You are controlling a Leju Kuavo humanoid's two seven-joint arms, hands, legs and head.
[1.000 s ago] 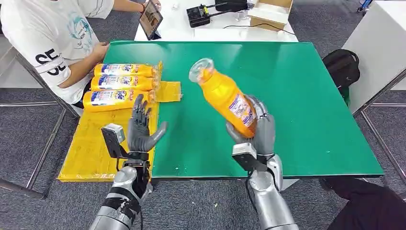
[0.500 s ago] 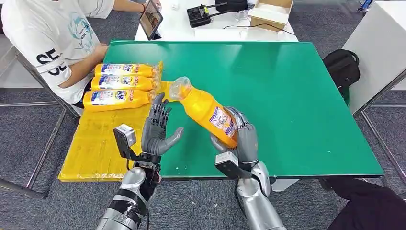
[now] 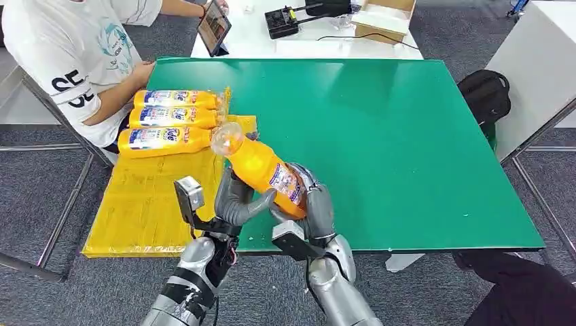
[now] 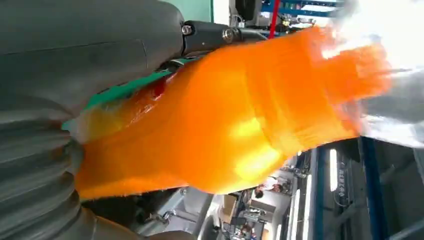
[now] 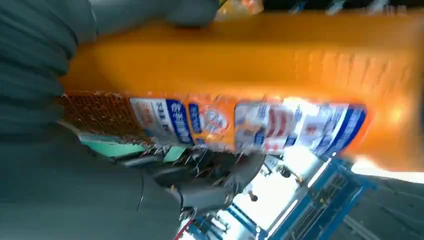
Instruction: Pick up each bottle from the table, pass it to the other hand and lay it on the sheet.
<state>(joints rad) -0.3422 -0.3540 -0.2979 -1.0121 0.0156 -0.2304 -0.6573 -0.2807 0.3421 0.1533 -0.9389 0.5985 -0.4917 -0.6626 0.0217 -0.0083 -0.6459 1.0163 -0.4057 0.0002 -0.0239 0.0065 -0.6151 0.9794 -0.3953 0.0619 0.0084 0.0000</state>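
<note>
While right hand [image 3: 314, 207] grips bottle [image 3: 261, 168], left hand [image 3: 234, 199] cupping.

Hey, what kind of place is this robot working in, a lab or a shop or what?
Most likely a robot test lab or workshop, not a shop. A green table stands on grey office carpet, a person sits beside it with a tablet, and a white side table holds a remote controller.

Silver arms [image 3: 333, 288], dark grey hands [image 3: 234, 197]
</note>
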